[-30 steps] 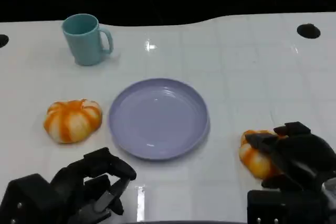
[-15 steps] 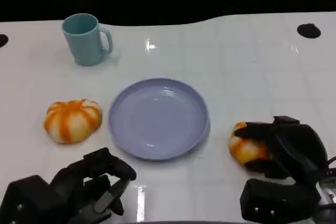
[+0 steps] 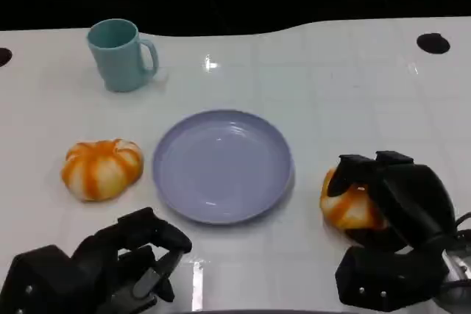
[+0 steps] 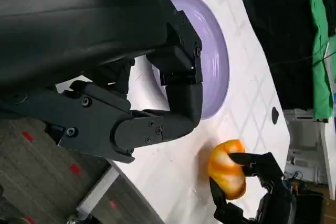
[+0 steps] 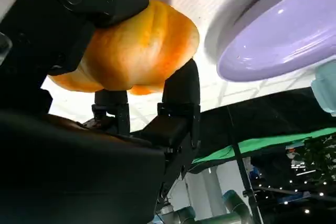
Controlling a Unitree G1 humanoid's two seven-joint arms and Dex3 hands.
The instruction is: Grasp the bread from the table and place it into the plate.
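The bench (image 3: 338, 86) is white and glossy, marked with a faint grid of pale lines, and its far edge meets a dark background. A teal mug (image 3: 120, 54) stands upright at the far left, handle turned toward the right. A lavender plate (image 3: 223, 165) lies near the middle of the bench. Left of the plate, just apart from its rim, sits an orange-and-white bread roll (image 3: 101, 168). A second bread roll (image 3: 349, 201) is right of the plate; whether it rests on the bench or is lifted clear is hard to tell. A small black disc (image 3: 432, 43) lies at the far right.
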